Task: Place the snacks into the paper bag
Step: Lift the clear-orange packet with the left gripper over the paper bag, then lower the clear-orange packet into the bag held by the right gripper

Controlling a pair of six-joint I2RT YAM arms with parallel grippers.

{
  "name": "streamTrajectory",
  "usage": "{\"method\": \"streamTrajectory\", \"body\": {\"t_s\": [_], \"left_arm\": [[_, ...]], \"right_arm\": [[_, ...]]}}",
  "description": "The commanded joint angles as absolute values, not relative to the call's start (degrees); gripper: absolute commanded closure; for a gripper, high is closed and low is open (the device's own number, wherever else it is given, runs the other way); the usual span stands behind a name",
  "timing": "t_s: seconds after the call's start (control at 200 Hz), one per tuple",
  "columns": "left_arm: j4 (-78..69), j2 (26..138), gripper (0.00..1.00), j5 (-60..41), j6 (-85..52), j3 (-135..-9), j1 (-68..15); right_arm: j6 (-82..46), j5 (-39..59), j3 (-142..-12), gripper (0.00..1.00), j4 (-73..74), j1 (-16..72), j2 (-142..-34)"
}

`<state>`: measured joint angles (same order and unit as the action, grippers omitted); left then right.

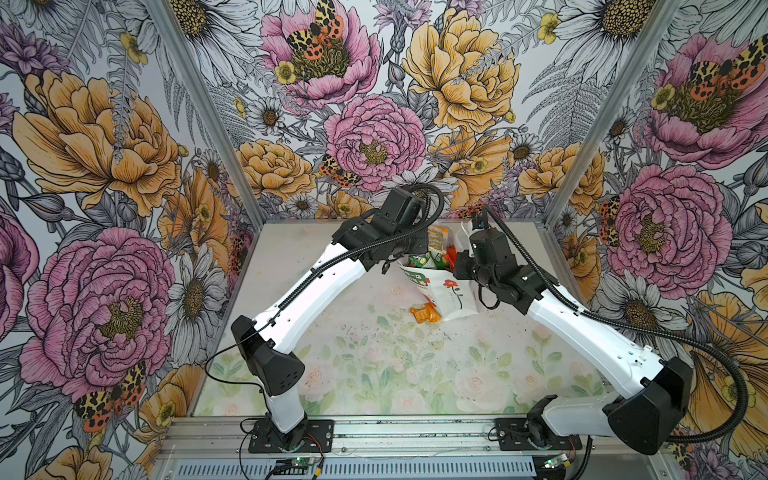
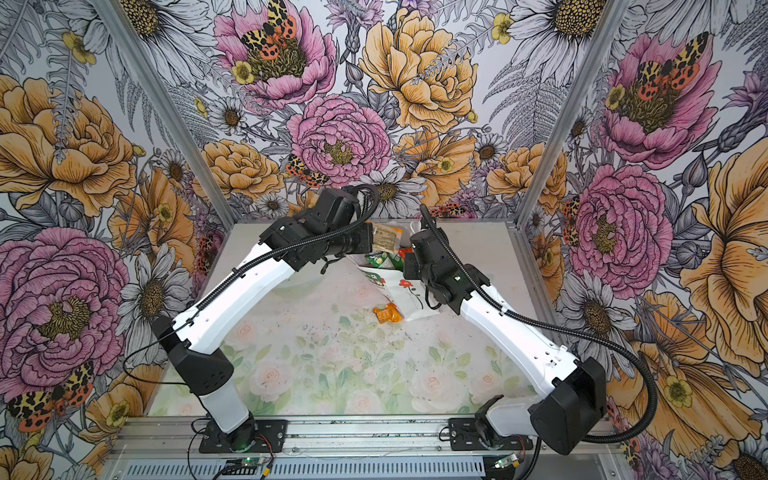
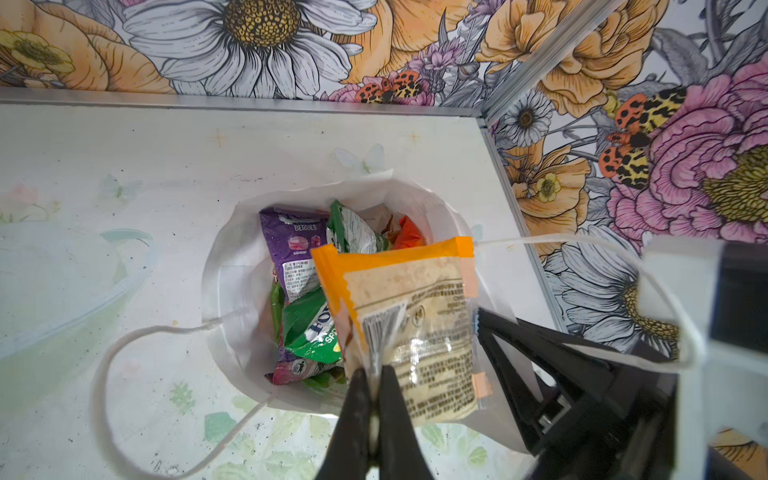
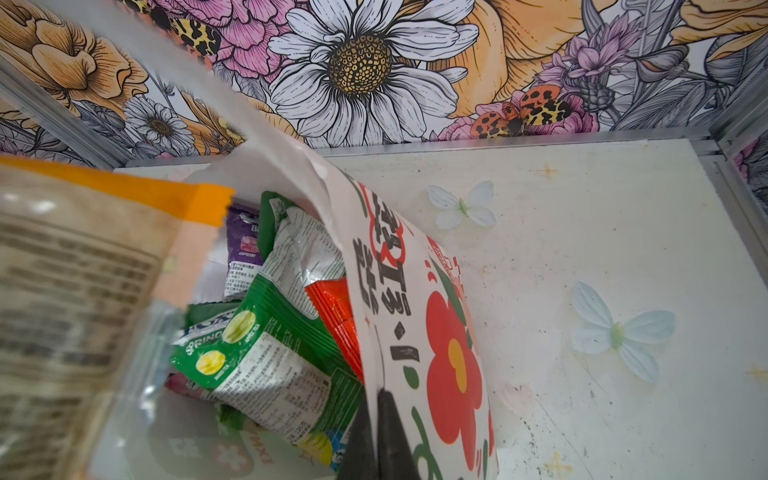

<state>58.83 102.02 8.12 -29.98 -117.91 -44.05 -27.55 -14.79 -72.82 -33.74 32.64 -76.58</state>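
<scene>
The table (image 1: 374, 365) carries a faded print of pale roses and green leaves, speckled with dark marks. The walls (image 1: 104, 166) on three sides are papered with large pink and orange flowers, daisies and spotted moths, and are joined by aluminium posts.

In both top views the paper bag (image 1: 453, 297) (image 2: 409, 299) stands at about 1 o'clock from the table's middle, with its mouth open. A small orange packet (image 1: 426, 312) (image 2: 387, 312) lies on the table just beside the bag's foot, at its 8 o'clock.

The left gripper (image 3: 376, 372) has its jaws pressed together on the orange-edged packet (image 3: 415, 307), next to the barcode. It holds the packet over the bag's mouth. The right gripper (image 4: 378, 395) has its jaws pinched on the bag's printed wall (image 4: 415, 291).

A purple packet (image 3: 291, 245) reads "BERRIES". A green packet (image 4: 266, 353) reads "SPRING" and "APPLE TEA". The bag's side bears bold black characters and a red flower. The held packet's fine print is too small to read.

The wrist views look inside the bag, where the purple and green packets and a red packet (image 4: 332, 307) lie heaped. The left wrist view also shows a white string handle (image 3: 137, 336) standing out from the bag's rim. Only the top views show the small orange packet outside the bag.
</scene>
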Motion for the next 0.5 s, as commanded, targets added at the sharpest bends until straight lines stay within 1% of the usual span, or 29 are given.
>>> {"method": "streamTrajectory", "body": {"t_s": [0.0, 0.495], "left_arm": [[60.90, 103.18, 1.00, 8.54, -29.23, -120.36, -43.97], [61.27, 113.80, 1.00, 6.11, -29.70, -126.52, -44.22]], "right_arm": [[-27.84, -13.71, -73.76, 1.00, -34.10, 32.79, -75.85], [-28.43, -13.71, -73.50, 1.00, -34.01, 33.06, -75.96]]}}
